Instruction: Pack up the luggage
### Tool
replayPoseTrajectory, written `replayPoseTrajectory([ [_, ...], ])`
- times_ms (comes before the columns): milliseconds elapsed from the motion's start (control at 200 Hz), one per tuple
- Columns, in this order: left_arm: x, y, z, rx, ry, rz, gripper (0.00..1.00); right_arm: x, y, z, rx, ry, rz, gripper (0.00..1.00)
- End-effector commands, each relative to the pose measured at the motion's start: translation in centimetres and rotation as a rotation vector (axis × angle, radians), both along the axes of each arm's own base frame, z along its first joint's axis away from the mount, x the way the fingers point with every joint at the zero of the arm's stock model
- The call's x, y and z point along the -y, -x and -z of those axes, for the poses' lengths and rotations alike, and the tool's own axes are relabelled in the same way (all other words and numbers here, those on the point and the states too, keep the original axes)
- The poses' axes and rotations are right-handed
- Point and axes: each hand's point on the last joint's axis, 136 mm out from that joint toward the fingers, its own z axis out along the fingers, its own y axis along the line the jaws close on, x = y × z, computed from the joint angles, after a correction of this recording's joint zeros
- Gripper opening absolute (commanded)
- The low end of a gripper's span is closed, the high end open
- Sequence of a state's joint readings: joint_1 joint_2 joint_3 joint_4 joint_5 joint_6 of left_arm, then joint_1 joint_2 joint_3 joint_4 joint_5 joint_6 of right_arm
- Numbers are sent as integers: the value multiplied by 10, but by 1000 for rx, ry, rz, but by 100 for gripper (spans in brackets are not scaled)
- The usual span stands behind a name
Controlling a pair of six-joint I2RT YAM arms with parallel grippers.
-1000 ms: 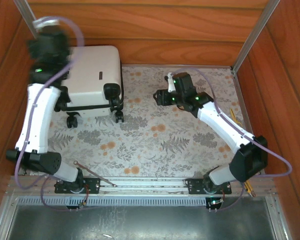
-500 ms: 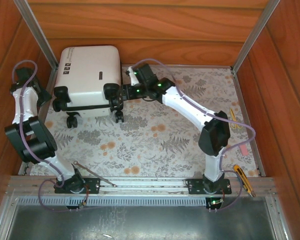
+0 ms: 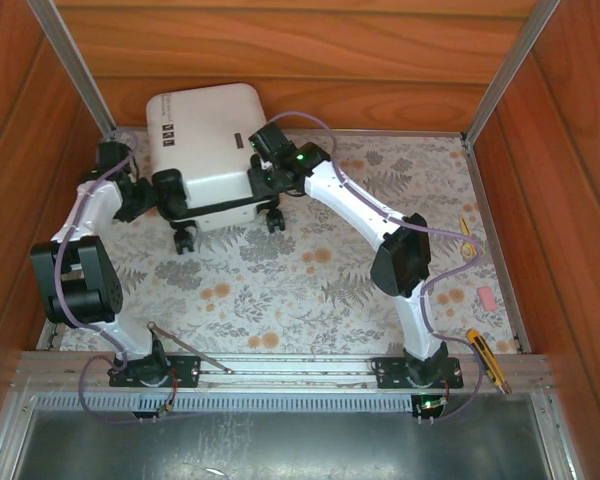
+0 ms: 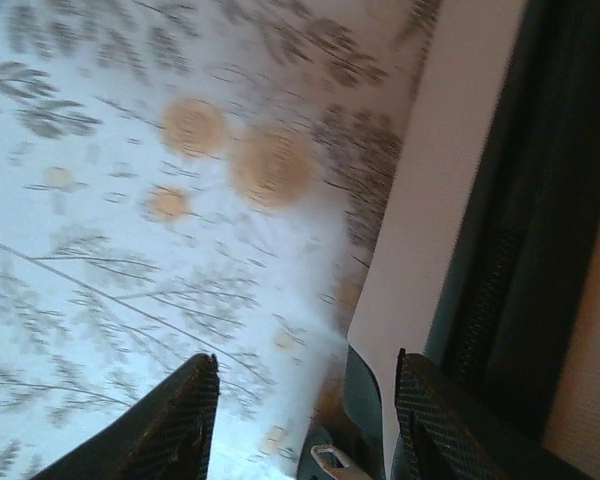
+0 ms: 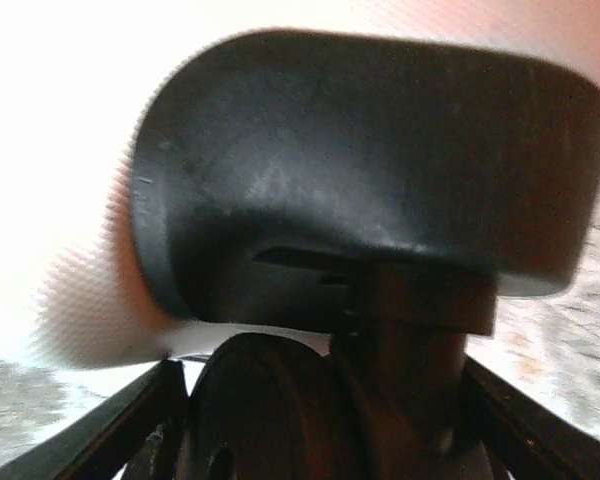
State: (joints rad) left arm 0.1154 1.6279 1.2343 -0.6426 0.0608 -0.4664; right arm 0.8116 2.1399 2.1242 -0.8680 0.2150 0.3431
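Lying skewed at the far left of the table [image 3: 380,270], the suitcase [image 3: 205,135] sits between both grippers; left gripper [image 4: 305,425], fingers spread, straddles its white edge; right gripper [image 5: 325,440] straddles a black wheel [image 5: 265,415]; whether it pinches, I cannot tell.

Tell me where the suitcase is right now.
Top view: the suitcase sits far left on the table by the back wall, between the left end effector and the right end effector.

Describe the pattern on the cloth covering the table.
The pale table cloth carries grey fern leaves and orange blossoms; the top external view shows it best.
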Motion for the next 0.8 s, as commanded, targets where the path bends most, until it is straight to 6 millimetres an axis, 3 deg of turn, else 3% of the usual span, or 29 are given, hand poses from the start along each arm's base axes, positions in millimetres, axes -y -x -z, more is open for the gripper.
replayPoseTrajectory([
  [0, 87, -3, -8, 54, 154, 192, 52, 28, 13, 18, -29, 136, -15, 66],
  [205, 183, -10, -24, 142, 115, 392, 55, 134, -7, -10, 1, 128, 173, 72],
  [315, 226, -12, -36, 204, 100, 464, 58, 162, 6, -34, 44, 115, 181, 76],
  [405, 244, -12, -48, 270, 85, 492, 64, 163, 23, -47, 44, 79, 133, 79],
  [430, 245, -12, -51, 289, 74, 494, 66, 163, 31, -63, 60, 38, 119, 79],
  [515, 230, -11, -60, 357, 9, 459, 78, 148, 52, -81, 39, -82, 38, 80],
  [585, 219, -7, -65, 423, -32, 448, 98, 136, 65, -92, 28, -167, -24, 82],
  [700, 227, 8, -70, 528, 10, 536, 100, 130, 74, -89, 17, -176, -108, 85],
  [795, 240, 26, -60, 542, 68, 602, 100, 129, 77, -71, -5, -110, -189, 85],
])
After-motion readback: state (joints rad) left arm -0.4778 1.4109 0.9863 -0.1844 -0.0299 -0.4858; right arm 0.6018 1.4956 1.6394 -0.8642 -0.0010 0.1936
